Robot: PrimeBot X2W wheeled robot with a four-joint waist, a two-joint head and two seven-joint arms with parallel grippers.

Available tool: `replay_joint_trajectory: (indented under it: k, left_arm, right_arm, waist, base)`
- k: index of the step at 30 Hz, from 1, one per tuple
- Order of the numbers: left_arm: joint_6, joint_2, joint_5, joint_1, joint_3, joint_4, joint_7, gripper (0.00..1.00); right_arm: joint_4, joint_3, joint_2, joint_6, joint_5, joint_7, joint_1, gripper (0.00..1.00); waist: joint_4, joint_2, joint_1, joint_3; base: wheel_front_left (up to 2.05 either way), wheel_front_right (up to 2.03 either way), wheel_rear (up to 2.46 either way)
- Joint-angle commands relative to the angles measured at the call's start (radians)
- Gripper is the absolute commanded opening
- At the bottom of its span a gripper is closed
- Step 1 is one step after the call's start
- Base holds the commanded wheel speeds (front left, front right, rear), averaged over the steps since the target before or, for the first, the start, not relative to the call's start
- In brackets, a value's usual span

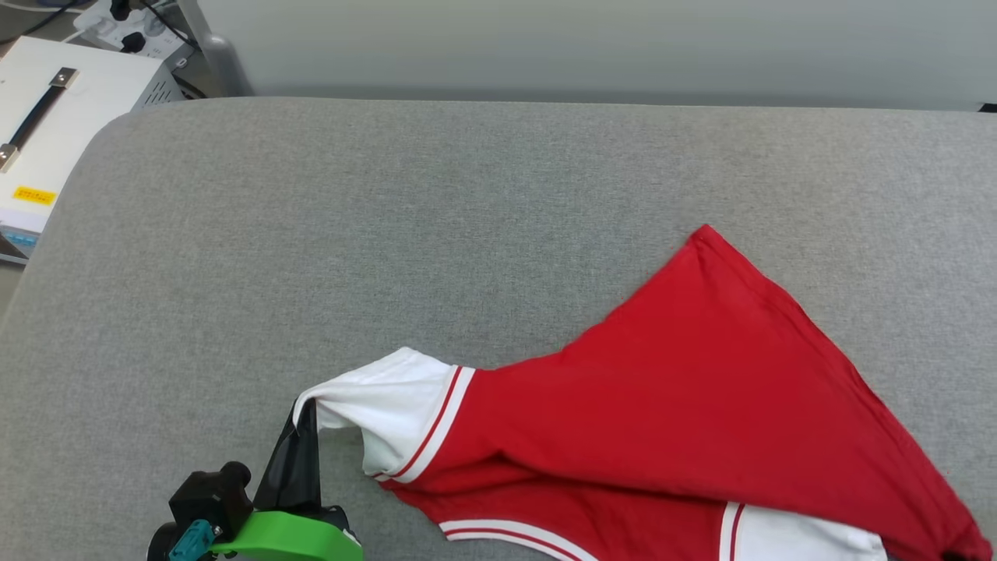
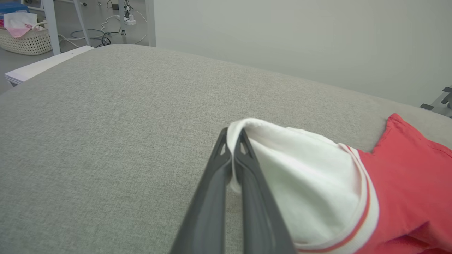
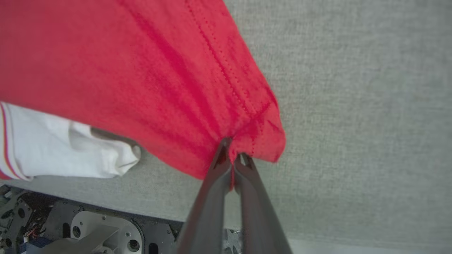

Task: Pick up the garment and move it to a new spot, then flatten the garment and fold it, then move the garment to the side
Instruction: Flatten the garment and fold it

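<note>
Left jaws clamping garment [image 1: 701,405] sleeve edge, right jaws clamping hem, wide grey tabletop [image 1: 389,234]

The left gripper [image 2: 233,135] has two long, slim dark-grey fingers [image 2: 212,197] that taper to a point, each with a small triangular cutout near the tip. On the head cam they come out of a bright green housing [image 1: 292,538], with a chunky black block [image 1: 210,492] and a teal fitting [image 1: 191,540] beside it. The right gripper [image 3: 233,155] looks identical. Under it there's a pale metal plate [image 3: 102,229] with round holes, plus what might be thin red and white wires [image 3: 30,233], kinda blurry though.
</note>
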Motion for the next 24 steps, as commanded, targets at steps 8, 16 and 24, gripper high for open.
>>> replay_joint_trajectory:
  k: [8,16,24]
  left_arm:
    - [-0.011,-0.003,0.012,0.004,0.020,0.008,-0.006,0.00]
    - [-0.014,-0.003,0.016,-0.010,0.003,-0.006,-0.006,0.00]
    - [-0.008,-0.003,0.013,-0.053,-0.030,-0.040,-0.006,0.00]
  right_arm:
    - [-0.033,-0.035,0.082,-0.001,-0.045,0.029,0.103,0.48]
    - [-0.234,-0.213,0.090,-0.001,-0.105,-0.059,-0.040,1.00]
    - [-0.422,-0.237,0.062,-0.001,-0.155,0.036,-0.247,1.00]
  waist:
    - [-0.013,-0.0001,0.0001,0.010]
    - [0.003,-0.0001,0.0001,0.022]
    - [0.068,-0.0001,0.0001,0.094]
  base:
    - [0.00,0.00,0.00]
    - [0.00,0.00,0.00]
    - [0.00,0.00,0.00]
